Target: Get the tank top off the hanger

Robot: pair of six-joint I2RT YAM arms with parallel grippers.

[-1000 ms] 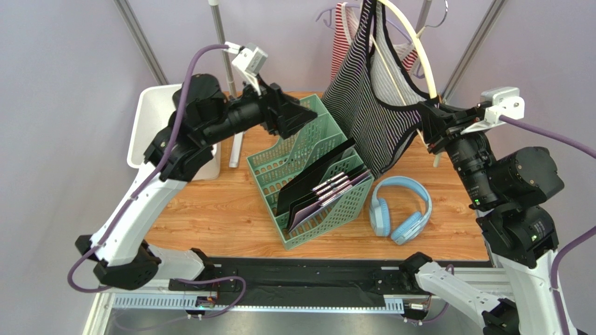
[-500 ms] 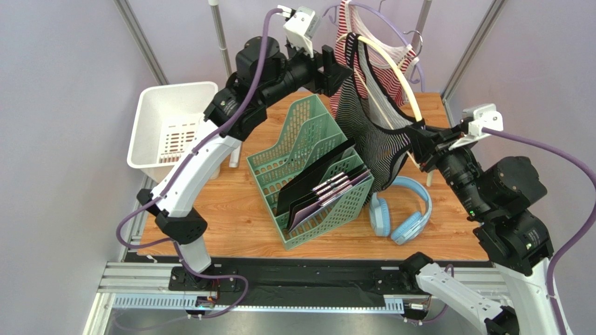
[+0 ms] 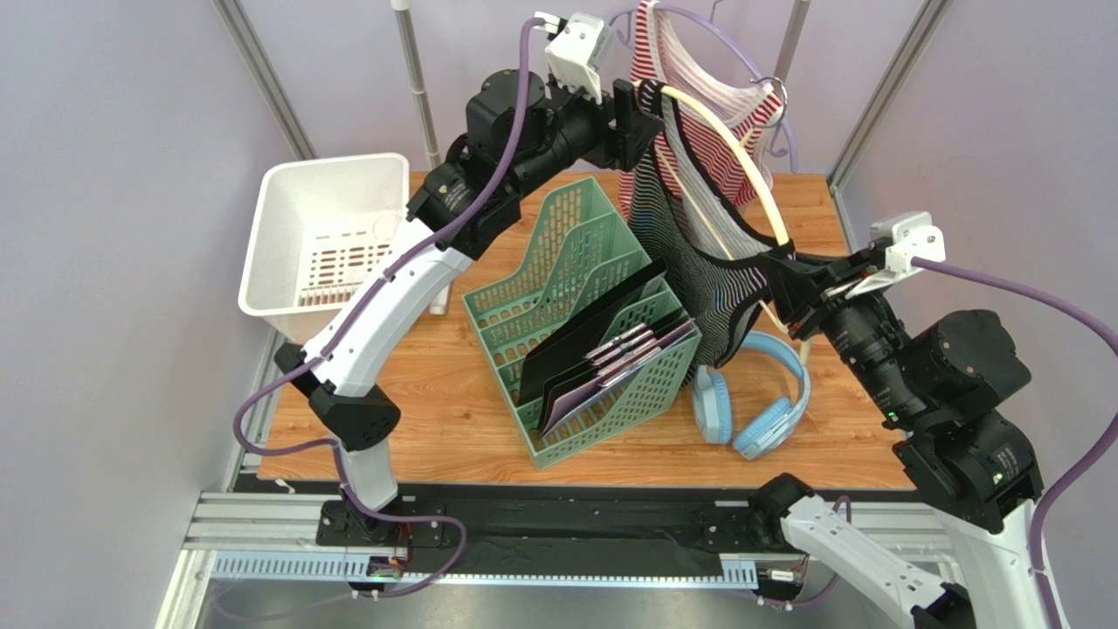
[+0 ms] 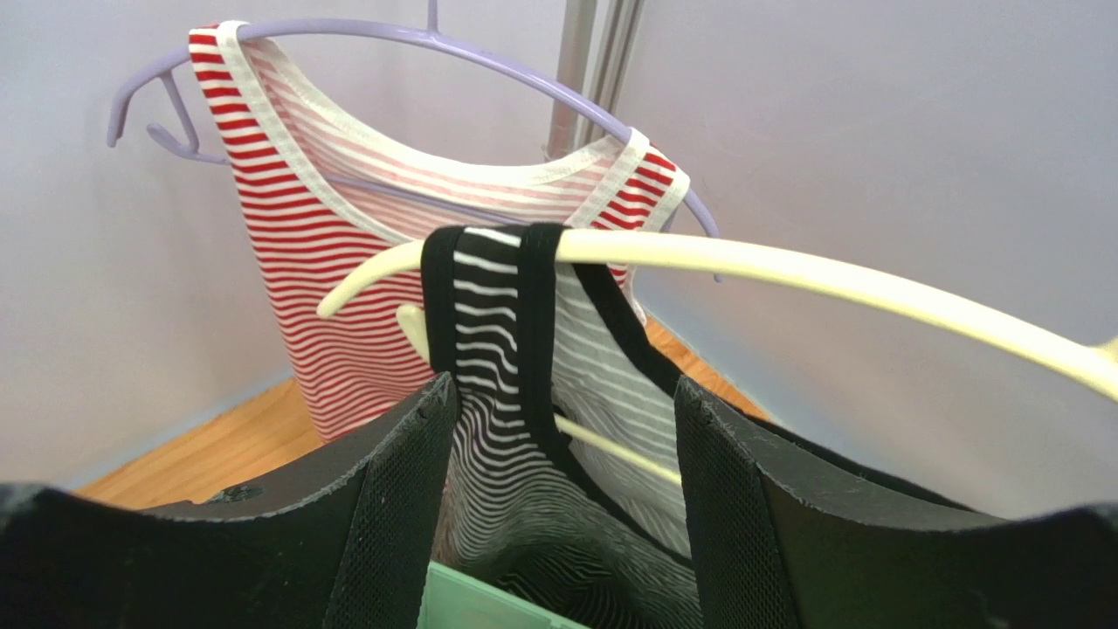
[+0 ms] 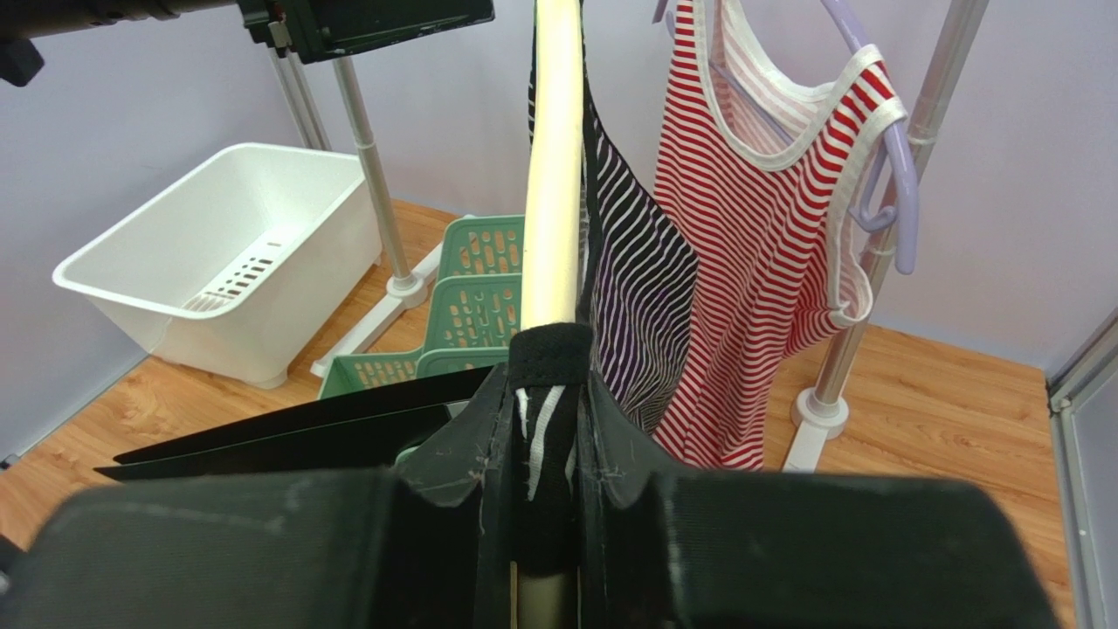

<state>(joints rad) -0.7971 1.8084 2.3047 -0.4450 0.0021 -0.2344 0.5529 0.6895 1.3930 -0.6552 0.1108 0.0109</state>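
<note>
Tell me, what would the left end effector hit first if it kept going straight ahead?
Most likely the strap of the black striped tank top, draped over the cream hanger: it sits straight ahead of the open left end effector. The red striped top hangs farther behind, though depth is unclear.

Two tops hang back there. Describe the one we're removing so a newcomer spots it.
Over the far right corner of the green file rack hangs the tank top, on the cream hanger the right gripper pinches. It is black with thin white stripes; the red-striped top behind is on a lilac hanger.
</note>
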